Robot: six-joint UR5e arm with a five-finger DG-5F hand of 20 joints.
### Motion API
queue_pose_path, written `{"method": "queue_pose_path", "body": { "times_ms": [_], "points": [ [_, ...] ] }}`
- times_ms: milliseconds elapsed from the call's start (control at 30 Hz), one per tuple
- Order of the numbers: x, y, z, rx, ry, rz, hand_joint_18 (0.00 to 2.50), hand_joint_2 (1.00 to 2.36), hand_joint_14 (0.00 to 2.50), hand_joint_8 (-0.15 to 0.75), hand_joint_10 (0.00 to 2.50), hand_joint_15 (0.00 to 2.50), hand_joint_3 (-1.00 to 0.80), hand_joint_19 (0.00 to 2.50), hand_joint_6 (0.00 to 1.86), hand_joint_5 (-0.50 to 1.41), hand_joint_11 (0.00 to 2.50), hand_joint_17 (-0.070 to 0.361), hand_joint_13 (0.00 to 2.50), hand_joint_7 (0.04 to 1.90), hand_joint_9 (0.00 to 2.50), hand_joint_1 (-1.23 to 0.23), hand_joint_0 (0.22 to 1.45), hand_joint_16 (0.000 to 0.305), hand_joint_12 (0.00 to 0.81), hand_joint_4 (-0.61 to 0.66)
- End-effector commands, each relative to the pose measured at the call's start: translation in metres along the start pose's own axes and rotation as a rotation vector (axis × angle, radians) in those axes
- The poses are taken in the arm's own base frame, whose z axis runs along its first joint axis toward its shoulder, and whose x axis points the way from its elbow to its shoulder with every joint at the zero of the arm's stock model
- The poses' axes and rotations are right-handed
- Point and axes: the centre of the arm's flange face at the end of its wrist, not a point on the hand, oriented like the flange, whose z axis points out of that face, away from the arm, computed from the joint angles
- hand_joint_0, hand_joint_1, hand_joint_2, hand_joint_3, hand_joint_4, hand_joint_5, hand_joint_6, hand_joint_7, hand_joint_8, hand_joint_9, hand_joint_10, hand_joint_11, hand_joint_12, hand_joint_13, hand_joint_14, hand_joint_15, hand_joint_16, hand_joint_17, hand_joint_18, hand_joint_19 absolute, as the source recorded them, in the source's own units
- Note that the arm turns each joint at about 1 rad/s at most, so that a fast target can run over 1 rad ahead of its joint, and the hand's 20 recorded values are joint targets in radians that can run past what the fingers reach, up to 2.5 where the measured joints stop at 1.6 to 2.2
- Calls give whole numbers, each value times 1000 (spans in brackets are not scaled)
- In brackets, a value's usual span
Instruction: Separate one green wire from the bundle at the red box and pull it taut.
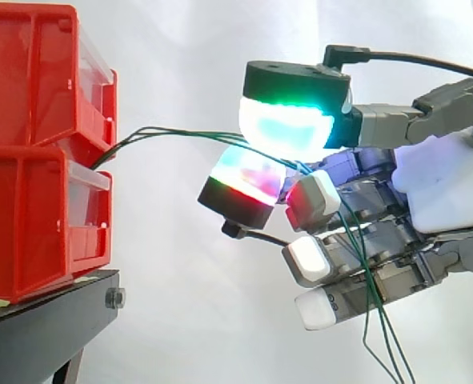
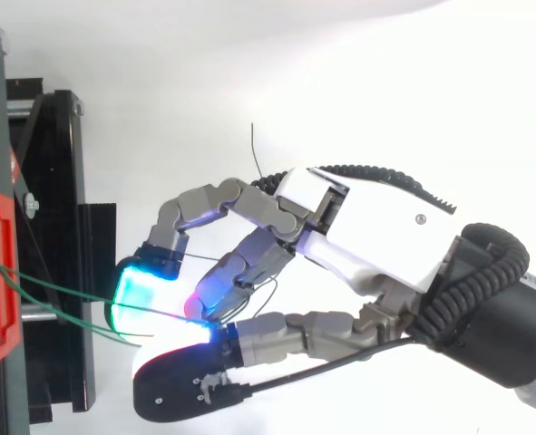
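- The green wires are running from between the stacked red bins rightward into the fingers.
- The side view is showing their loose ends hanging down past the lower fingers, which the top view is hiding.
- The hand is reaching in level from the right.
- Two fingers are pinching the wires, seemingly more than one strand, while the rest are curling loosely below.
- The bins are sitting on a black stand.
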Motion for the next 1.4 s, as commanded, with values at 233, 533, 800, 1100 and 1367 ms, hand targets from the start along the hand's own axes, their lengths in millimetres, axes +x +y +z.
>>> {"method": "queue_pose_path", "body": {
  "times_ms": [233,533,800,1100,1367],
  "points": [
    [-1,1,0,8,7,24,858,1000,20,270,21,547,-500,487,901,-181,1012,108,1043,967,1254,-659,550,48,375,79],
    [-2,0,0,16,5,20,838,1003,21,267,22,550,-467,507,896,-178,1013,106,1035,1010,1252,-693,620,47,370,60],
    [-2,3,0,16,5,20,829,1016,22,267,23,547,-287,490,913,-178,1013,107,1009,1067,1225,-802,656,48,374,-32],
    [-7,6,2,25,5,15,717,1008,18,244,22,454,-418,406,911,-173,978,102,806,1033,1155,-913,729,45,363,-81],
    [-9,10,4,31,8,13,680,1000,16,234,22,415,-500,394,899,-173,954,101,743,1012,1103,-922,707,45,360,-25]
  ]
}}
